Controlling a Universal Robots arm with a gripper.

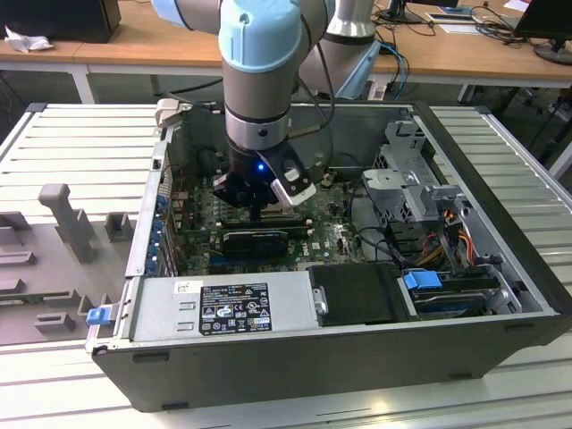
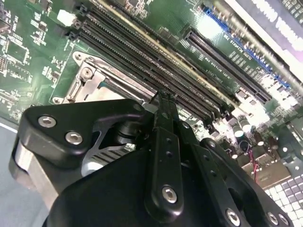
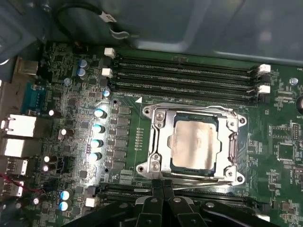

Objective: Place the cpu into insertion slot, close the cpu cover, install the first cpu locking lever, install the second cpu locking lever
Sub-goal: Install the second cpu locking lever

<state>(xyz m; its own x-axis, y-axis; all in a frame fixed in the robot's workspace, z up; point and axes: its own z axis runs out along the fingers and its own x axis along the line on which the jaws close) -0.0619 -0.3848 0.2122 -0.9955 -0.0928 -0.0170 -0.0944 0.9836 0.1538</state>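
Showing cpu seated, cover closed — gripper beside

An open computer case sat on a ribbed metal bench. Inside the case, a grey power supply box lay along the near wall, with a green circuit board beyond it. Long black memory slots ran across that board. Behind the case stood a wooden desk.
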